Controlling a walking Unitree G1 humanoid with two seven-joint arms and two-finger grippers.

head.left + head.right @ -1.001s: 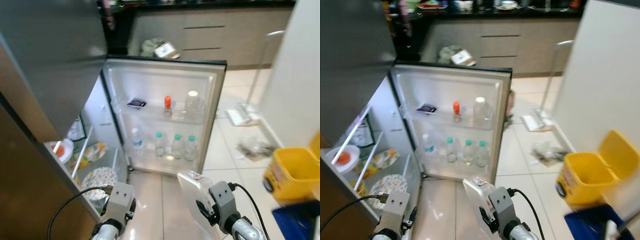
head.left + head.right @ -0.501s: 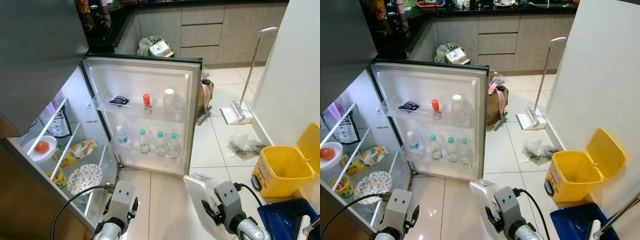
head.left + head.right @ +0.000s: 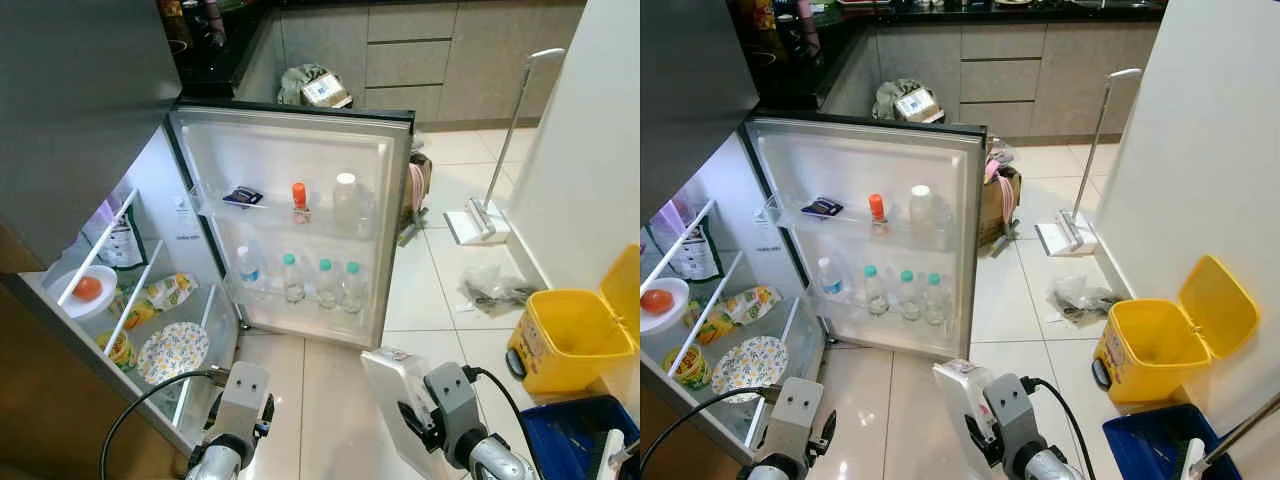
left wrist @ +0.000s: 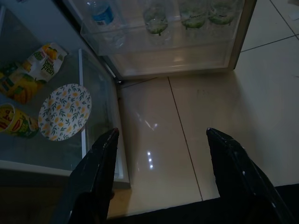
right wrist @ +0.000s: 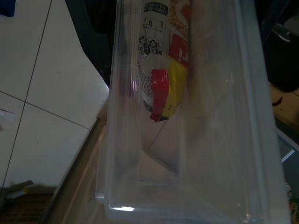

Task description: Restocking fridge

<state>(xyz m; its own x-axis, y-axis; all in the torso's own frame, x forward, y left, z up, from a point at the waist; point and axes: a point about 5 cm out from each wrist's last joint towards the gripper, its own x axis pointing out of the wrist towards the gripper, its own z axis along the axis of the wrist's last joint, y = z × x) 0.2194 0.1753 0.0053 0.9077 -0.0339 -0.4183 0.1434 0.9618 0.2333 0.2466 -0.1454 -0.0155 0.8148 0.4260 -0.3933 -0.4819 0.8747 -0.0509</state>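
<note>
**Fridge open, R arm carrying clear bin, L arm free**

R gripper low at the front, on a clear plastic bin with a white label on top; bin sits tilted just ahead of the wrist. Wrist view looks along the bin's clear wall, a red/yellow packet inside. Fingers hidden behind the bin, so can't tell how wide they are.

L gripper hangs low over the tiled floor, 2 black fingers spread wide, nothing between them.

Fridge ahead and to the L of both grippers, door swung open, facing the robot.
- Door upper shelf: small dark pack, orange-capped bottle, clear bottle.
- Door lower shelf: 4 water bottles in a row, the L one w/ blue label.
- Fridge interior, ahead-L of L gripper: floral plate, yellow cup beside it, juice pouch, white bowl w/ a tomato on the shelf above.

To the R of R gripper: yellow bin w/ lid up, blue tub nearer. Mop leans on the white wall further ahead, crumpled plastic bag on the floor near it.
</note>
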